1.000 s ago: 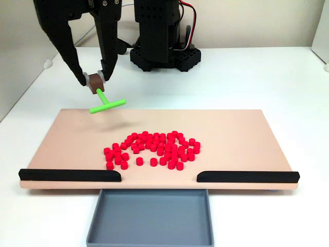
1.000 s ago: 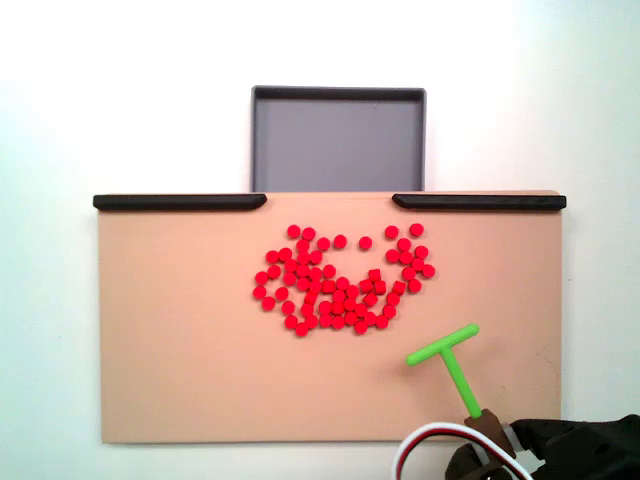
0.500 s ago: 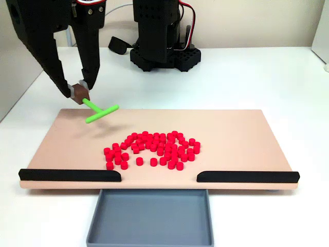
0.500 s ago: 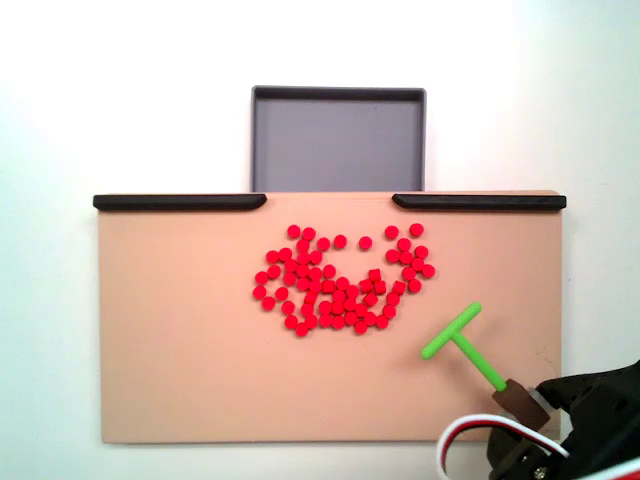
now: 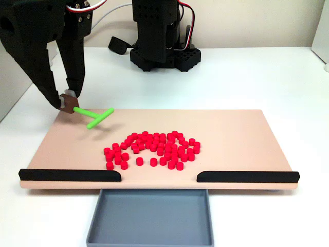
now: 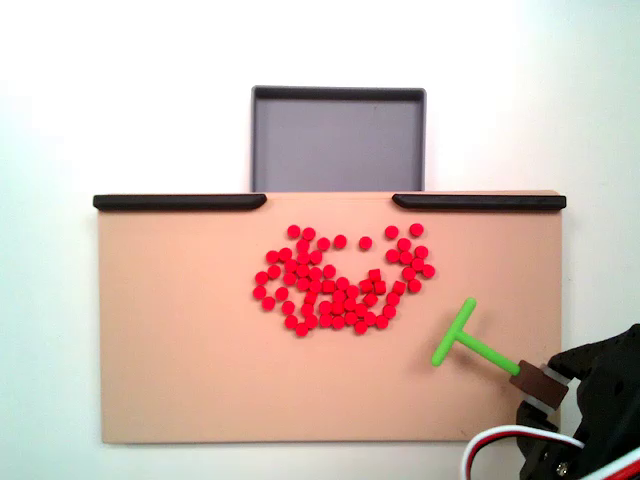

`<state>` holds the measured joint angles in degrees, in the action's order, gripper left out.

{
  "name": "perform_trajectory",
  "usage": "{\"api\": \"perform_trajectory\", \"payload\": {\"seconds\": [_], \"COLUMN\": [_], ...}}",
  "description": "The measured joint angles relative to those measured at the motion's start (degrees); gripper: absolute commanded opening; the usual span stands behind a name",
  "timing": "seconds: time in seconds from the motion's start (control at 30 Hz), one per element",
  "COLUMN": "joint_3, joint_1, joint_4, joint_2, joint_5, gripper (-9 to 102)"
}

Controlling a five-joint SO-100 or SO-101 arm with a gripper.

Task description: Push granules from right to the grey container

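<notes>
The red granules (image 5: 151, 149) (image 6: 340, 285) lie in a loose cluster at the middle of the tan board (image 5: 236, 128) (image 6: 170, 340). The grey container (image 5: 150, 216) (image 6: 338, 140) sits empty against the board's edge, at the gap between two black strips. My gripper (image 5: 66, 101) (image 6: 545, 385) is shut on the brown block at the end of a green T-shaped pusher (image 5: 95, 116) (image 6: 465, 335). It hangs over the board's far left corner in a fixed view (image 5: 66, 101). The pusher's crossbar is apart from the granules, on the side away from the container.
Black strips (image 5: 70, 175) (image 5: 247, 176) line the board's container-side edge on either side of the gap. The arm's black base (image 5: 164, 51) stands behind the board. A white and red cable (image 6: 500, 440) loops by the gripper. White table surrounds the board.
My gripper has carried the pusher outward toward the board's side edge and lower. The pusher has swung round, so its crossbar now sits broadside to the granules. The granules have not moved.
</notes>
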<state>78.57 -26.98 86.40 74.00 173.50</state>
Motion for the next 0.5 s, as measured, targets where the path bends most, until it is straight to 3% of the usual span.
{"api": "perform_trajectory", "payload": {"seconds": [0.27, 0.5], "joint_3": [-0.4, -3.5], "joint_1": [-0.5, -1.2], "joint_4": [0.0, 0.0], "joint_2": [-0.9, -3.9], "joint_5": [9.1, 10.7], "gripper": [0, 0]}}
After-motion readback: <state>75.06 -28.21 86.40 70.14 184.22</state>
